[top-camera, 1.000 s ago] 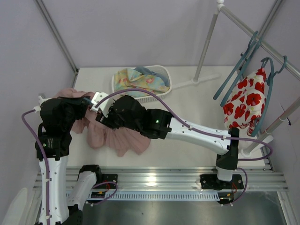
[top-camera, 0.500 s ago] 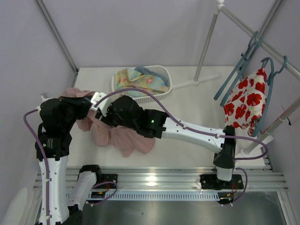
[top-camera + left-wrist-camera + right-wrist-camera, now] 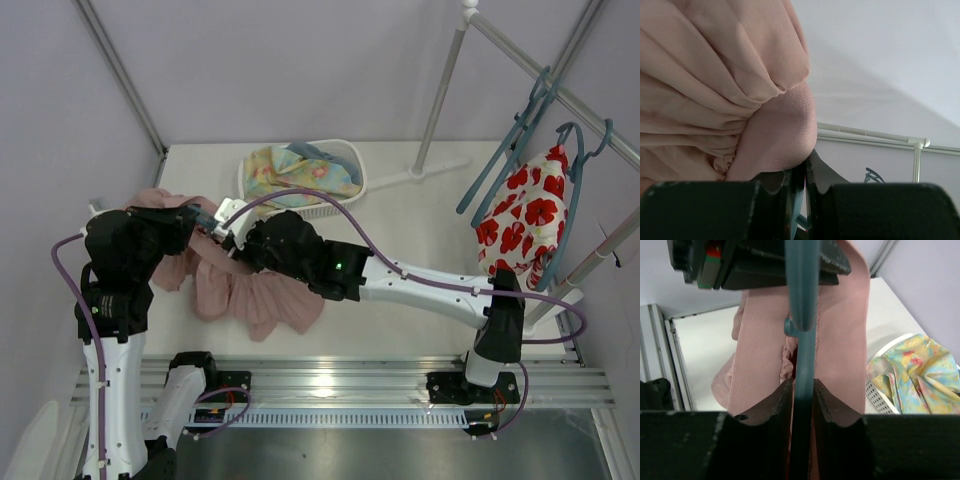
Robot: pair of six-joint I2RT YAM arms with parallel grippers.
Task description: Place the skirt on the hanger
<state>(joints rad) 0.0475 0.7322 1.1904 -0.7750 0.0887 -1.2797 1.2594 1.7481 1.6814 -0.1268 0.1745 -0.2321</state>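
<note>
over the white table (image 3: 420, 230), the skirt (image 3: 260, 300) is pinched tight by the left gripper (image 3: 801, 170), the hanger (image 3: 802, 285) is clamped by the right gripper (image 3: 802, 390), and that pinch could be lost if they're pulled apart.

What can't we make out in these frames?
- Right wrist view: the hanger, clamped in the right tool, runs off the top and bottom edges; hook unseen.
- Left wrist view: the skirt fills the left half of the frame; what else the left tool pinches is unclear.
- Top view: the arms cover both tools and most of the hanger.
</note>
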